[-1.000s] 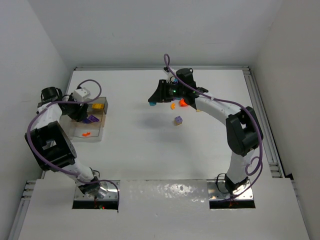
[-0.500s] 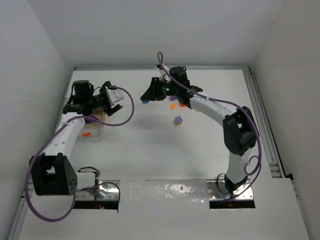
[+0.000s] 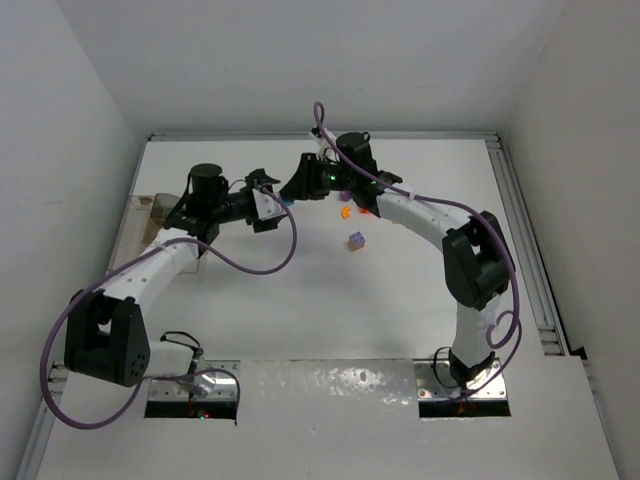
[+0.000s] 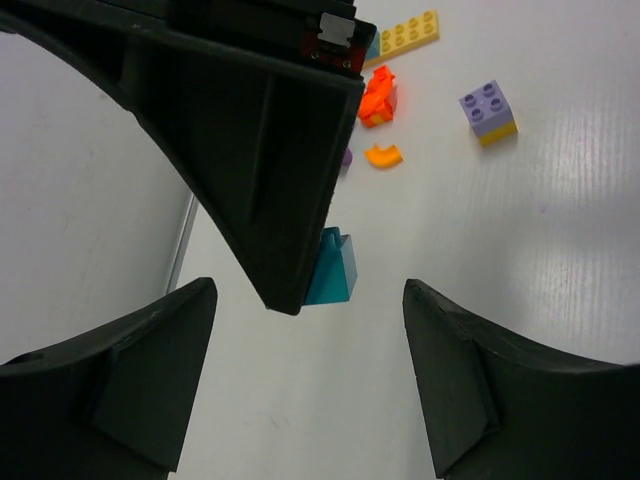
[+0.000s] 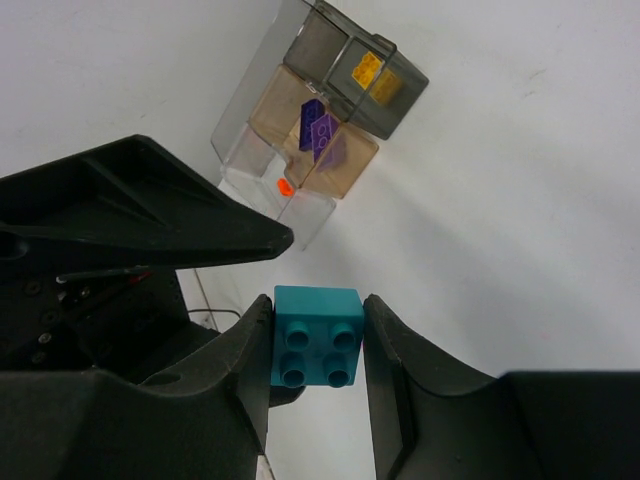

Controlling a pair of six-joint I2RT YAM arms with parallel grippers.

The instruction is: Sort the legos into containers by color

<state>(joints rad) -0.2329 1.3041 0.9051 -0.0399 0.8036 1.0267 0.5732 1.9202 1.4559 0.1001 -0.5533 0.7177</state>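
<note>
Right gripper (image 5: 318, 310) is clamping teal lego (image 5: 318, 350) by its sides. Left gripper (image 4: 308, 360) is hanging just beside it, jaws standing wide apart, holding nothing.

We find the containers (image 5: 320, 45) at the far left of the table (image 3: 300, 300), with sorted bricks (image 5: 322, 135) in separate compartments. At far centre the left gripper (image 3: 272, 204) sits just left of the right gripper (image 3: 291, 194), which has a held brick (image 5: 318, 335) between its jaws. Loose legos (image 3: 352, 207) lie right of them, a lone brick (image 3: 356, 241) nearer.
</note>
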